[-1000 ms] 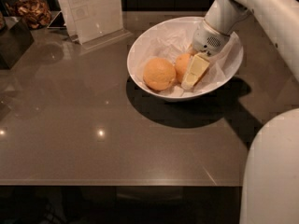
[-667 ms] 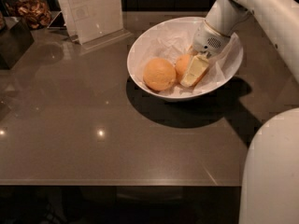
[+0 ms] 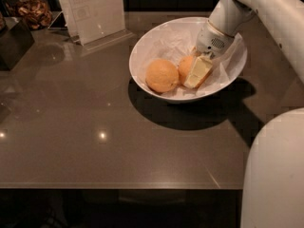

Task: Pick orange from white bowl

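The white bowl (image 3: 142, 46), lined with crumpled white paper, stands on the dark table at the back right. Two oranges lie in it side by side. The deeper orange one (image 3: 185, 66) is on the right, partly hidden by my gripper. The paler, yellowish one (image 3: 162, 75) is on the left, in full view. My gripper (image 3: 195, 72) reaches down into the bowl from the upper right. It sits right at the deeper orange and touches its right side.
A clear stand holding a white card (image 3: 92, 8) is at the back, left of the bowl. A dark box (image 3: 14, 42) and a container of brown snacks (image 3: 35, 12) are at the far left. My white arm and body (image 3: 273, 165) fill the right side.
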Controlling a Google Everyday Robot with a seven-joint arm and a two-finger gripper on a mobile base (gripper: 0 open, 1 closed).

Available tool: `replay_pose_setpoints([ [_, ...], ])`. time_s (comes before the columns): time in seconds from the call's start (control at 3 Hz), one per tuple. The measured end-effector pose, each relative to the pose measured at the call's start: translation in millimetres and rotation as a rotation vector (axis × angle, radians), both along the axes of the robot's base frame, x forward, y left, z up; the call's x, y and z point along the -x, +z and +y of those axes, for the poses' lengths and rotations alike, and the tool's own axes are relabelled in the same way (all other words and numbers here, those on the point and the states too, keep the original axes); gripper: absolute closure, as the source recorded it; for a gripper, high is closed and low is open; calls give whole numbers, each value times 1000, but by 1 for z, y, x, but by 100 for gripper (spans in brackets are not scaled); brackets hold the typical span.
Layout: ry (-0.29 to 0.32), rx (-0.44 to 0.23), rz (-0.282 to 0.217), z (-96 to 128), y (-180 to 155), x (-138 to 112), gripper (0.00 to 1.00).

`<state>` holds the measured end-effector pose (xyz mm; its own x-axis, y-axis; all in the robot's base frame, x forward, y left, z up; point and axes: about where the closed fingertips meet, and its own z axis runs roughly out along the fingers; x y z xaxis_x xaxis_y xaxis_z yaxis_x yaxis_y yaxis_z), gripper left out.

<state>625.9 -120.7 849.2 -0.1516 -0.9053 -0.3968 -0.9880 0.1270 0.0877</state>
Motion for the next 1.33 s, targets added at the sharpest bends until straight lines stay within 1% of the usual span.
replay_pose_setpoints([
  [0.33,-3,-60,-93,-5,34,8,100],
  [0.67,21,-116,-207,-6,80,25,100],
  [1.0,61,-199,-261,-6,108,44,100],
  [1.33,70,-268,-304,-10,127,71,100],
])
